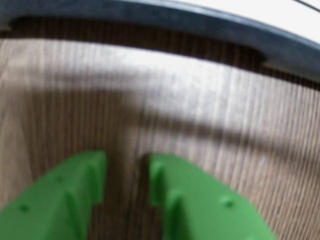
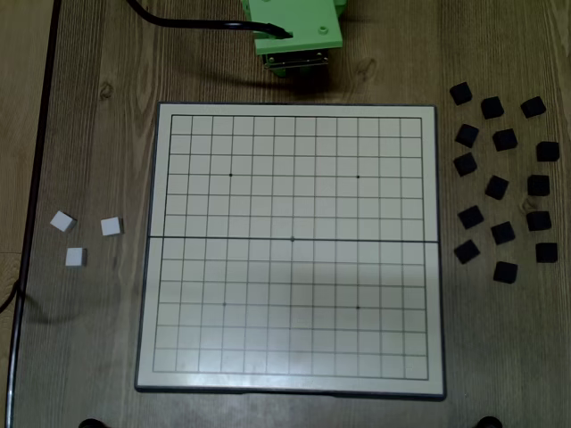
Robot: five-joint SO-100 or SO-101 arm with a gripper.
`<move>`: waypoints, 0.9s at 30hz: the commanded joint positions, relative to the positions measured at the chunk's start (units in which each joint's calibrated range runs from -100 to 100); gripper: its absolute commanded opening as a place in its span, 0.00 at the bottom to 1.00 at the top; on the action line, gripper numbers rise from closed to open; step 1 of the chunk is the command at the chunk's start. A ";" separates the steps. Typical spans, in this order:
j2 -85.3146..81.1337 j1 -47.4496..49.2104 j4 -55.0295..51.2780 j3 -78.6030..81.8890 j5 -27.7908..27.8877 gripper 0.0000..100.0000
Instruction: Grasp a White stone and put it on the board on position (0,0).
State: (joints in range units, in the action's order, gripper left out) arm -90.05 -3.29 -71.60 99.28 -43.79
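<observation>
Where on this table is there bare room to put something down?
The whole board is bare, no stones on it. Bare wood lies between the three white stones and the board's left rim. Right of the board is crowded with black stones; the arm occupies the top edge.

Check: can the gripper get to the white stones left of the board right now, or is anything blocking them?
Probably yes. The three white stones lie loose on bare table, apart from each other and clear of the board. The gripper is open and empty, by the board's far edge; reach that far is unconfirmed.

Green gripper (image 1: 127,175) jaws slightly apart, empty — over wood table (image 1: 200,100); board (image 1: 210,22) rim at top.
</observation>
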 commanded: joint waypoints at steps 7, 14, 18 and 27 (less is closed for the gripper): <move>0.81 -19.88 -3.76 0.72 2.25 0.08; 0.73 -21.43 -3.76 0.72 2.05 0.08; 0.73 -21.52 -3.76 0.72 2.00 0.08; -0.03 -25.98 -3.76 0.72 3.91 0.07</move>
State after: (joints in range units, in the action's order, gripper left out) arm -90.32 -26.68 -72.00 99.28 -41.49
